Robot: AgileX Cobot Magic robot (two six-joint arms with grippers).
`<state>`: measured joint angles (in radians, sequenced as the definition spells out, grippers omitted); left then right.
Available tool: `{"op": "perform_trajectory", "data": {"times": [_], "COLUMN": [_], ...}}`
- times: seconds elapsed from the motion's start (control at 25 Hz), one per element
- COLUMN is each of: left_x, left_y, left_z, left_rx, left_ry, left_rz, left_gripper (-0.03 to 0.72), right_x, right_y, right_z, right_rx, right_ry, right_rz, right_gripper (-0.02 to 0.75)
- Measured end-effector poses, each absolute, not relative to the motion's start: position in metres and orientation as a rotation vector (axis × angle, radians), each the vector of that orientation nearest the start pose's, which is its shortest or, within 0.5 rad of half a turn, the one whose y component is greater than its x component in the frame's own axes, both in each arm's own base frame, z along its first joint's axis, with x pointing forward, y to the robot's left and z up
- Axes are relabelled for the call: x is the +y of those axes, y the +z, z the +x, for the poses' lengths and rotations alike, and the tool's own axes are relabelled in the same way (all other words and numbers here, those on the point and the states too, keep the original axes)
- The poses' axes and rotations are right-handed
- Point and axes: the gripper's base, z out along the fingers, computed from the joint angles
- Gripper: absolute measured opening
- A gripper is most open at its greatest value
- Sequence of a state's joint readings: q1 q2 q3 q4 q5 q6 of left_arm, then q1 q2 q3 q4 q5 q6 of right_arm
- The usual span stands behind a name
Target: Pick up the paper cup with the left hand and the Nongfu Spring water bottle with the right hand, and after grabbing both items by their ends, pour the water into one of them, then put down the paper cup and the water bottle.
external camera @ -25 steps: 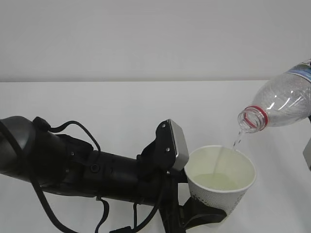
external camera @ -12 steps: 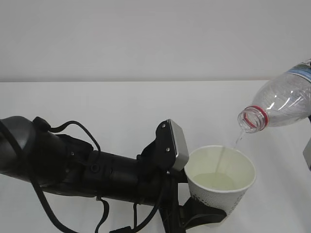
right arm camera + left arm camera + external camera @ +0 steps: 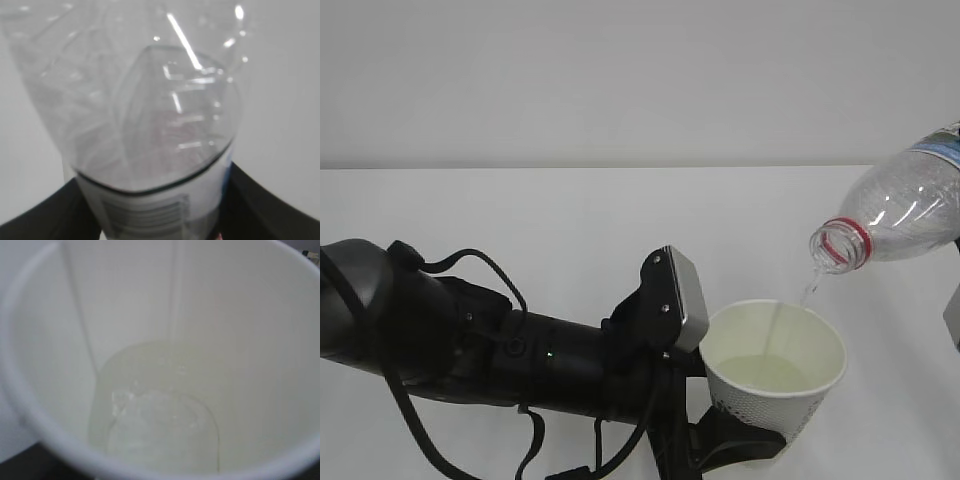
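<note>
The white paper cup (image 3: 745, 335) is held up at the lower right, and my left gripper (image 3: 748, 442) is shut round its dotted base. The tilted clear Nongfu Spring water bottle (image 3: 905, 212) hangs above and to the right of it, its red-ringed mouth pointing down-left. A thin stream of water (image 3: 809, 287) falls from the mouth into the cup, where water (image 3: 770, 373) covers the bottom. The left wrist view looks into the cup (image 3: 235, 315) at the water (image 3: 155, 430). My right gripper (image 3: 155, 217) is shut on the bottle (image 3: 150, 125), a black finger (image 3: 35, 215) on each side.
My bulky black left arm (image 3: 470, 340) with loose cables and a grey block (image 3: 682, 295) crosses the lower left. The white table (image 3: 570, 220) meets a white wall behind. A grey part (image 3: 953, 318) shows at the right edge.
The thin stream keeps running into the cup. Neither arm, the cup nor the bottle has visibly shifted.
</note>
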<state>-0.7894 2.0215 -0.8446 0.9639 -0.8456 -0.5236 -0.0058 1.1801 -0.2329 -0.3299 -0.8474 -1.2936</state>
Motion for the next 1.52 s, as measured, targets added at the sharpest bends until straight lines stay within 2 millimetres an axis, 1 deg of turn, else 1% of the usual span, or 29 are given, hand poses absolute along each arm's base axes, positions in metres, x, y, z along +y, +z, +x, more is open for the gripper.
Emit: {"op": "perform_trajectory", "data": {"times": [1.52], "left_x": [-0.2919], "left_y": [0.1122], "left_z": [0.2108], "left_rx": [1.614], "left_ry": [-1.020], "left_rz": [1.390], "left_gripper": [0.522], "right_x": [0.0210], "right_y": [0.2195], "right_z": [0.1967], "right_rx": [1.090], "right_ry": [-0.969], "right_rz": [-1.305], "right_gripper": [0.458]}}
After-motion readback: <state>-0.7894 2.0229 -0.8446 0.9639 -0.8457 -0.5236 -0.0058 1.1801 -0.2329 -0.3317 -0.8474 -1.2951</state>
